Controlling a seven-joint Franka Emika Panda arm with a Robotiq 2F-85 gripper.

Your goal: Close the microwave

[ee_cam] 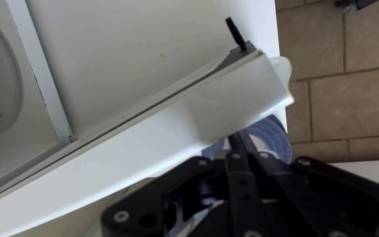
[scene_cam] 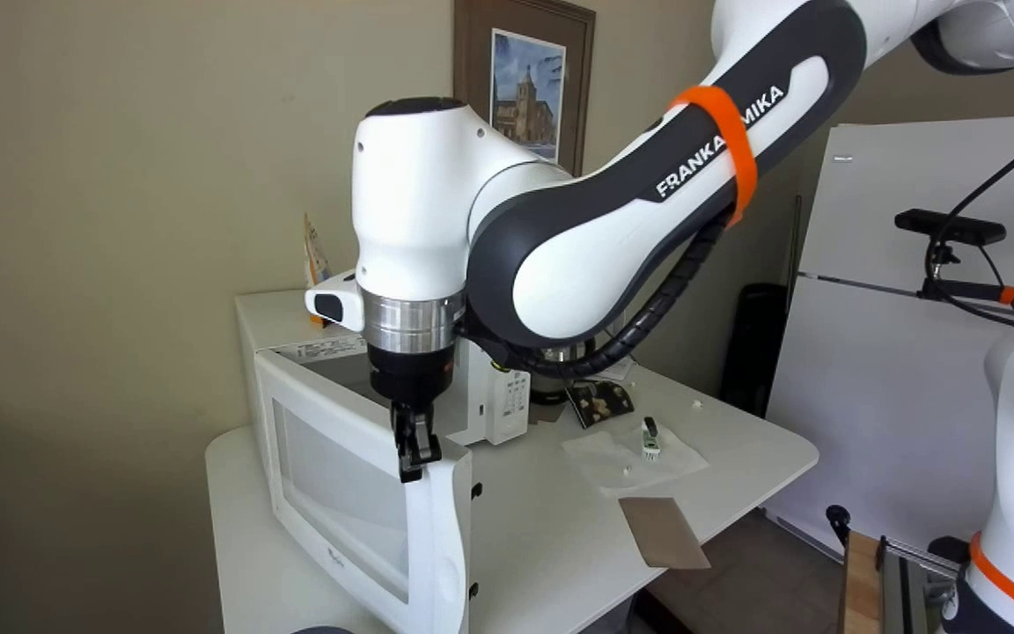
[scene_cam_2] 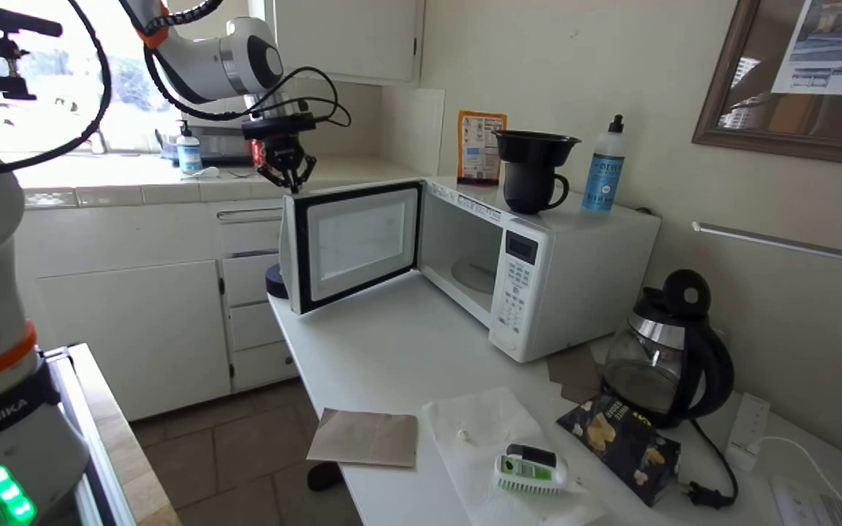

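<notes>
The white microwave [scene_cam: 278, 308] stands on the table with its door [scene_cam: 349, 493] swung wide open. In an exterior view its body [scene_cam_2: 596, 263], the door's inner face [scene_cam_2: 359, 234] and the turntable inside show. My gripper [scene_cam: 415, 462] is at the outer side of the door, at its top edge near the free, handle end; it also shows in an exterior view [scene_cam_2: 291, 183]. In the wrist view the fingers [ee_cam: 239, 140] are together with nothing between them, and the door's top edge [ee_cam: 176, 121] partly hides their tips. I cannot tell whether they touch the door.
A blue tape roll [ee_cam: 270, 135] lies on the table below the gripper. A black mug and dripper [scene_cam_2: 534, 175], a bottle [scene_cam_2: 604, 172] and an orange bag [scene_cam_2: 479, 146] stand on the microwave. A brush [scene_cam_2: 531, 467], brown paper [scene_cam_2: 366, 438] and a kettle [scene_cam_2: 662, 358] are on the table.
</notes>
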